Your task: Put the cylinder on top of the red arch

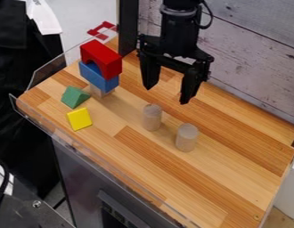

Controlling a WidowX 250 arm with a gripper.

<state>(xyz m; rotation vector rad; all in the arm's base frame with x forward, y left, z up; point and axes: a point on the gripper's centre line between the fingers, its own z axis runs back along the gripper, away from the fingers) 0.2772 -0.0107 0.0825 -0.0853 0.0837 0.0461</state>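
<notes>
The black gripper [167, 91] hangs over the back middle of the wooden top, its two fingers wide apart with nothing between them. Two pale wooden cylinders stand upright: one cylinder [152, 117] near the middle, below and left of the gripper, and another cylinder [187, 137] a little to the right and nearer the front. At the back left, the red arch [102, 57] sits on top of a blue arch [98, 78], which rests on a pale wooden block [101, 91]. Nothing lies on the red arch.
A green triangular block [74, 96] and a yellow block [79, 119] lie at the left, in front of the stack. A clear rim [47, 74] runs along the left edge of the wooden top [226, 178]. A pale plank wall [251, 58] stands behind.
</notes>
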